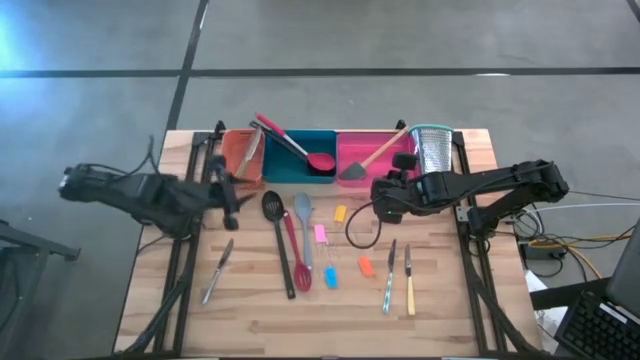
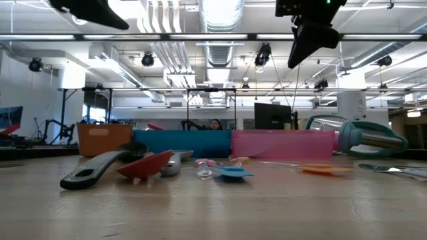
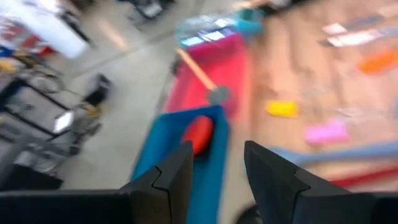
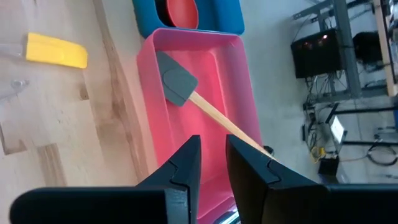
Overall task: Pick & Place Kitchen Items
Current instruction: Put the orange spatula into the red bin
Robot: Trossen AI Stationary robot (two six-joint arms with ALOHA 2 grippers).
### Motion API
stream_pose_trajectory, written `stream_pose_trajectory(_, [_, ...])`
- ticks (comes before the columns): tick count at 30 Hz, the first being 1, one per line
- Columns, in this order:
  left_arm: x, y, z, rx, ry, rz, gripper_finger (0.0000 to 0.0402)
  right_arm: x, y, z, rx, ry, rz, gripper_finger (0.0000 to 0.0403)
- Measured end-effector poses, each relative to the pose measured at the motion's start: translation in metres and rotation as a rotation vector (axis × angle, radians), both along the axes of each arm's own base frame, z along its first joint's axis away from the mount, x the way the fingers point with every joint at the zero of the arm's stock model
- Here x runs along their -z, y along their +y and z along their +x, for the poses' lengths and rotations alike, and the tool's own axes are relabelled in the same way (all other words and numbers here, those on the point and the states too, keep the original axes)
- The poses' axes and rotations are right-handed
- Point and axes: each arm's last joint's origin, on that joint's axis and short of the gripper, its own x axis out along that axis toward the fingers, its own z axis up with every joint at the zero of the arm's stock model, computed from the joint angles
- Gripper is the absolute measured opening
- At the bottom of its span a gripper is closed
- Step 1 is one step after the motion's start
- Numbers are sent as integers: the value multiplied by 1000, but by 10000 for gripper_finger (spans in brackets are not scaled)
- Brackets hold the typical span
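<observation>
Several slim utensils lie flat on the wooden table: a black slotted spoon (image 1: 277, 228), a grey spatula (image 1: 303, 222), a red spoon (image 1: 297, 262), small yellow (image 1: 340, 213), pink (image 1: 320, 233), blue (image 1: 330, 277) and orange (image 1: 365, 266) tools, and knives (image 1: 390, 277) (image 1: 217, 270). A light-handled knife sits in the orange tray, a red spoon (image 1: 300, 150) in the teal tray, and a wooden-handled spatula (image 4: 180, 84) in the pink tray. My left gripper (image 3: 217, 168) hangs open and empty beside the orange tray. My right gripper (image 4: 213, 155) hovers over the pink tray, narrowly open and empty.
The orange tray (image 1: 236, 165), teal tray (image 1: 300, 172) and pink tray (image 1: 352, 140) stand in a row along the far edge, with a metal box grater (image 1: 432, 148) at their right end. A black cable loop (image 1: 360, 232) hangs from my right wrist.
</observation>
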Motion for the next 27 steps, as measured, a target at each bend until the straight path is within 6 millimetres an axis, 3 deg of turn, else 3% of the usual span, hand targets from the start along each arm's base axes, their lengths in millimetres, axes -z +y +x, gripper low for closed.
stream_pose_trajectory(9, [52,-31,25,114,252,42,149,-1,1,5,20,-80,38,79])
stream_pose_trajectory(14, [75,-35,38,84,326,54,149,-3,6,15,-72,-162,219,85])
stream_pose_trajectory(18, [87,-38,46,35,349,56,149,-3,13,20,-168,-189,423,89])
stream_pose_trajectory(21, [92,-39,51,18,370,70,149,1,15,19,-140,-199,525,91])
stream_pose_trajectory(27, [97,-38,55,-60,365,152,149,30,27,15,-49,-170,609,87])
